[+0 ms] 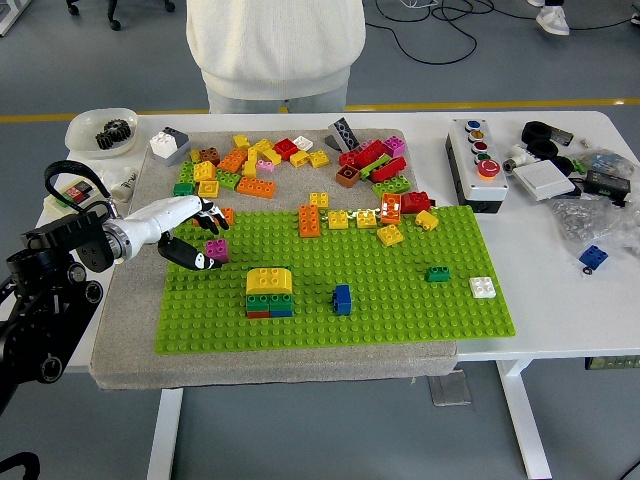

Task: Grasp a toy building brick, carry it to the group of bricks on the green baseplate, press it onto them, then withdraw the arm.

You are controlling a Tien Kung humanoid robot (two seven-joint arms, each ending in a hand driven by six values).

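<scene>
Hand first, out at the left: the left hand (190, 232) reaches in over the left edge of the green baseplate (400, 290), white shell on top, dark fingers (183, 253) curled low beside a small magenta brick (216, 250). Is it gripped? Hard to call from here; the fingertips touch or nearly touch the brick's left face, and I cannot tell whether they have closed on it. The brick itself sits near the baseplate's upper-left corner, a stubby pink-purple block with studs on top, looking upright.

My read: this is the grasp step. To do it well, the thumb and fingers should pinch opposite side walls, staying below the studs so the top remains free and the underside open for mating. A lift straight up would help avoid dragging it across the studs.

Moving right across the baseplate, the target: the brick stack (269, 292), a yellow block on top, green beneath, a sliver of red and blue at the bottom, sitting to the right of and nearer than the magenta brick. The carry looks short, and the press needs studs lined up square.

Further right on the baseplate, a lone blue brick (342, 299). Beyond the baseplate's far edge lies the loose brick pile (290, 155), and a person (275, 50) stands behind it. The right arm is nowhere in view.
</scene>
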